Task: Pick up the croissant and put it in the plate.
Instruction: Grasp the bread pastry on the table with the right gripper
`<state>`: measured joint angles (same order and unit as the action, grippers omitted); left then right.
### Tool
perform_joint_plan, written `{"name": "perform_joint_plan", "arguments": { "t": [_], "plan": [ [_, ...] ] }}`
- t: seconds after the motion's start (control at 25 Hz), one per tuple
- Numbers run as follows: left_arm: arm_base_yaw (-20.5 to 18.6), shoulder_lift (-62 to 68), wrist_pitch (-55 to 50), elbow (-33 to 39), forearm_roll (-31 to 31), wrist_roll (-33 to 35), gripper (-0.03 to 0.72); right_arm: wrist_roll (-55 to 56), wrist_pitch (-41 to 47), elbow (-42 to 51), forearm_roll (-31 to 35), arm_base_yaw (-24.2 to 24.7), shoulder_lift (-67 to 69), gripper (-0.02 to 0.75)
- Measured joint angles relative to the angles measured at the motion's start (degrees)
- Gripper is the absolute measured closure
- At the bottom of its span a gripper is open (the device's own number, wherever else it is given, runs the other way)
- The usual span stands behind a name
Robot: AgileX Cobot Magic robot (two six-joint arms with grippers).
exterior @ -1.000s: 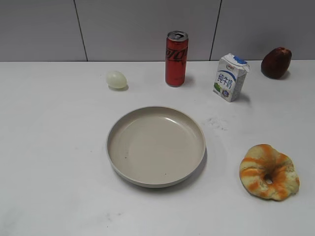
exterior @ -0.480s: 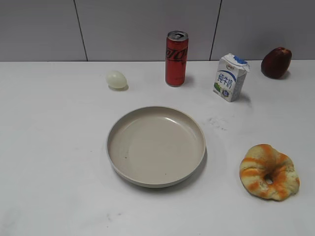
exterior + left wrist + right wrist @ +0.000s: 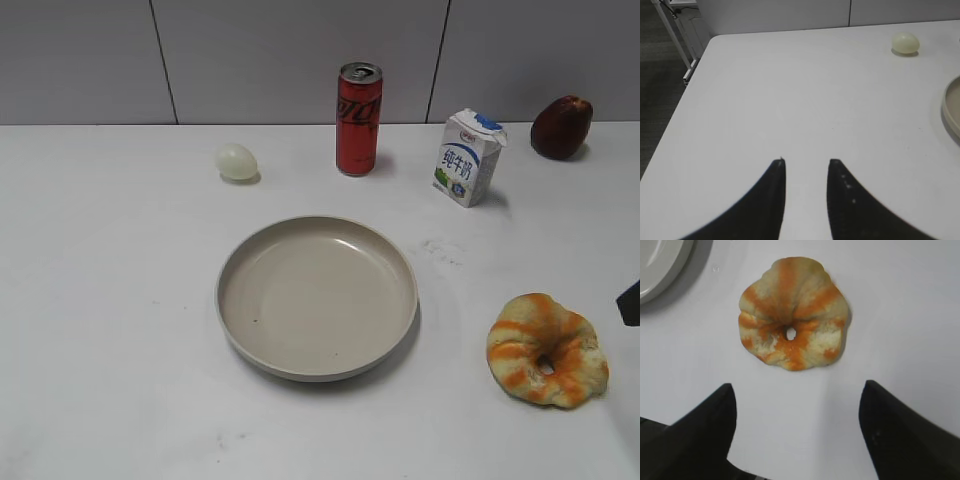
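The croissant lies on the white table at the front right, pale yellow with orange stripes and a small hole. It also shows in the right wrist view, just beyond my right gripper, which is wide open, empty and apart from it. A dark tip of that gripper shows at the right edge of the exterior view. The beige plate sits empty at the table's middle; its rim shows in the left wrist view and the right wrist view. My left gripper is open and empty over bare table.
Along the back wall stand a pale egg, a red can, a small milk carton and a dark red fruit. The egg also shows in the left wrist view. The table's left edge drops to the floor.
A dark part of my right gripper has come into the exterior view at the right edge, near the croissant. Nothing on the table has moved.
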<state>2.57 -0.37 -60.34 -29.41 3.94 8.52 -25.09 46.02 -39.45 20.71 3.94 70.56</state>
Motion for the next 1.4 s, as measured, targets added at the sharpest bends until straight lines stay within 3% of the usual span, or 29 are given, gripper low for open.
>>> {"name": "perform_joint_plan", "arguments": {
  "t": [0.4,0.84,0.92,1.08,1.4],
  "plan": [
    [0.00,-0.02,0.00,0.00,0.00,0.00,0.460,5.56,-9.41,-6.92,-7.05,-11.60,20.94,0.165],
    [0.00,-0.02,0.00,0.00,0.00,0.00,0.461,7.52,-10.64,-12.58,-11.76,-12.78,35.92,0.171],
    [0.00,-0.02,0.00,0.00,0.00,0.00,0.461,7.52,-10.15,-12.91,-11.70,-12.78,37.07,0.227],
    [0.00,-0.02,0.00,0.00,0.00,0.00,0.461,7.52,-8.87,-13.23,-10.63,-12.83,37.52,0.479],
    [0.00,-0.02,0.00,0.00,0.00,0.00,0.461,7.52,-2.54,-17.04,-11.21,-13.58,37.95,0.493]
  ]
}}
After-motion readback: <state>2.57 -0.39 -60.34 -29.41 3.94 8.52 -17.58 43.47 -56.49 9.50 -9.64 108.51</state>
